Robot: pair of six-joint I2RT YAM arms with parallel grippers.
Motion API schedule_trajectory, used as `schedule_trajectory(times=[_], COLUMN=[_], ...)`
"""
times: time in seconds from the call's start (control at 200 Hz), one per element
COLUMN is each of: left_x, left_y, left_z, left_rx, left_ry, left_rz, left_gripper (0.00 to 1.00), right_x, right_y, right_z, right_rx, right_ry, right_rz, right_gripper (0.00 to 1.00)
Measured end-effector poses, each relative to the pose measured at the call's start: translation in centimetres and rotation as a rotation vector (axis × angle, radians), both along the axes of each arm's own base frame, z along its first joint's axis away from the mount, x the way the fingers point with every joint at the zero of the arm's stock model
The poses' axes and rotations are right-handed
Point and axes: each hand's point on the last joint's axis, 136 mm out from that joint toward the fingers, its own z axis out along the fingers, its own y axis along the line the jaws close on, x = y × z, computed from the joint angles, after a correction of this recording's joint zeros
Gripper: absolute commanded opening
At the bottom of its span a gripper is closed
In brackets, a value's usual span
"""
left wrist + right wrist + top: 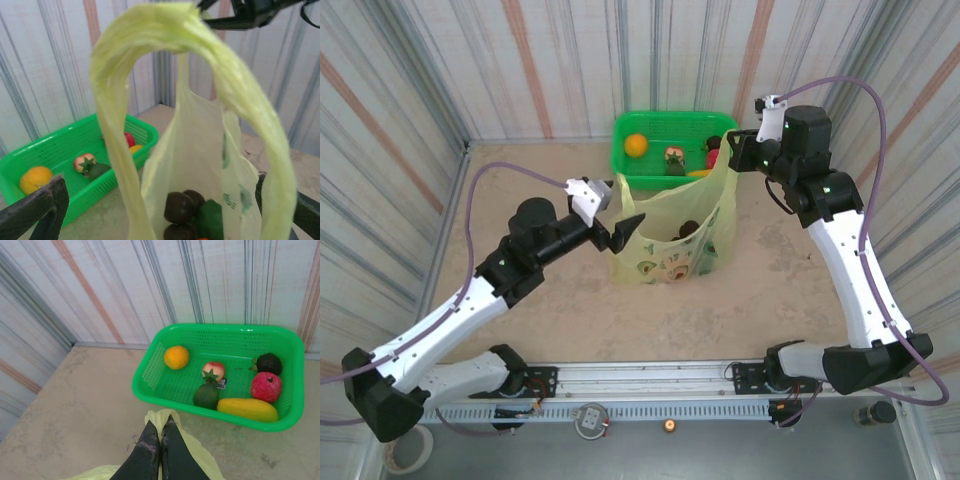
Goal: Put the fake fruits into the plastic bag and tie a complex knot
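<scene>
The yellow-green plastic bag (670, 245) stands mid-table with its mouth held open. My right gripper (161, 424) is shut on the bag's far handle (172, 419) and holds it up near the basket (732, 152). My left gripper (623, 230) is open at the bag's left side. Its fingers (37, 210) are spread wide, and the near handle loop (150, 30) arches up in front of them, untouched. Dark brown fruits (180, 207) and a dark green one (210, 220) lie in the bag. Six more fruits lie in the basket, among them an orange (176, 357), a yellow one (247, 410) and a red one (266, 386).
The rigid green basket (650, 175) sits against the back wall just behind the bag. Striped walls close in the back, left and right of the sandy table (540, 300). Open table surface lies left and in front of the bag.
</scene>
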Motion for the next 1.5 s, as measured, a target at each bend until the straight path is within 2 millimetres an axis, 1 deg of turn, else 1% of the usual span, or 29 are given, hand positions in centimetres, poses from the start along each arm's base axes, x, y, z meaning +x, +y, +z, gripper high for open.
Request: schedule_trajectory(times=[0.06, 0.16, 0.281, 0.386, 0.466, 0.516, 0.656, 0.761, 0.837, 0.862, 0.887, 0.912, 0.917, 0.922, 0.947, 0.987, 1.032, 1.092, 1.157, 1.237, 1.403, 1.443, 1.503], left_x=[0.8, 1.5, 2.4, 3.7, 4.4, 4.6, 4.0, 3.8, 3.8, 3.8, 3.8, 3.8, 3.8, 3.9, 3.8, 3.8, 3.7, 3.5, 3.1, 2.7, 1.6, 1.5, 1.2], left_y=[0.1, -0.5, -1.6, -1.7, -1.7, -1.8, -2.4, -2.5, -2.5, -2.5, -2.5, -2.5, -2.5, -2.5, -2.5, -2.5, -2.6, -2.9, -3.4, -3.9, -4.5, -4.4, -4.4], left_z=[0.1, 0.1, -0.6, -1.1, -1.1, -1.0, -0.6, -0.5, -0.5, -0.4, -0.5, -0.5, -0.5, -0.5, -0.5, -0.5, -0.5, -0.4, -0.3, -0.1, -0.2, -0.3, -0.3], left_rx=[-0.012, -0.027, -0.041, -0.07, -0.094, -0.107, -0.137, -0.156, -0.166, -0.168, -0.172, -0.177, -0.175, -0.174, -0.178, -0.177, -0.177, -0.171, -0.163, -0.147, -0.119, -0.116, -0.111], left_ry=[-0.008, -0.016, -0.003, 0.015, 0.022, 0.027, 0.031, 0.048, 0.064, 0.066, 0.072, 0.078, 0.075, 0.074, 0.079, 0.077, 0.079, 0.079, 0.077, 0.066, 0.049, 0.048, 0.042], left_rz=[0.015, -0.005, -0.042, -0.048, -0.054, -0.063, -0.113, -0.128, -0.13, -0.129, -0.127, -0.126, -0.125, -0.124, -0.124, -0.126, -0.134, -0.159, -0.196, -0.245, -0.326, -0.338, -0.356], left_gripper=[0.98, 0.97, 0.94, 0.9, 0.84, 0.78, 0.58, 0.47, 0.37, 0.33, 0.29, 0.26, 0.26, 0.25, 0.22, 0.16, 0.11, 0.07, 0.0, 0.0, 0.0, 0.0, 0.0], right_x=[0.0, -0.1, -0.1, -0.1, -0.1, -0.1, -0.2, -0.2, -0.2, -0.2, -0.2, -0.2, -0.2, -0.2, -0.2, -0.2, -0.3, -0.7, -1.2, -2.0, -4.2, -4.9, -5.8], right_y=[0.1, 0.3, 0.4, 0.6, 0.7, 0.7, 0.7, 0.7, 0.6, 0.4, 0.3, 0.2, 0.1, 0.1, 0.0, -0.2, -0.3, -0.5, -0.4, 0.0, 2.2, 3.0, 4.5], right_z=[0.0, 0.1, 0.3, 0.5, 0.6, 0.7, 0.7, 0.6, 0.4, 0.4, 0.4, 0.4, 0.4, 0.4, 0.4, 0.5, 0.7, 1.1, 1.6, 2.7, 6.3, 7.3, 8.2], right_rx=[0.002, 0.009, 0.013, 0.019, 0.023, 0.023, 0.024, 0.025, 0.03, 0.03, 0.03, 0.03, 0.029, 0.029, 0.03, 0.023, 0.021, 0.007, -0.032, -0.087, -0.143, -0.137, -0.116], right_ry=[0.0, -0.002, -0.007, -0.014, -0.019, -0.022, -0.025, -0.028, -0.025, -0.025, -0.023, -0.022, -0.023, -0.023, -0.024, -0.03, -0.036, -0.054, -0.083, -0.126, -0.234, -0.257, -0.28], right_rz=[0.004, 0.016, 0.024, 0.034, 0.041, 0.041, 0.041, 0.04, 0.029, 0.021, 0.013, 0.005, 0.003, 0.003, -0.007, -0.016, -0.022, -0.027, -0.026, -0.012, 0.109, 0.162, 0.25], right_gripper=[0.0, 0.0, 0.0, 0.0, 0.0, 0.0, 0.0, 0.0, 0.0, 0.04, 0.1, 0.19, 0.23, 0.23, 0.3, 0.35, 0.36, 0.37, 0.39, 0.39, 0.39, 0.4, 0.41])
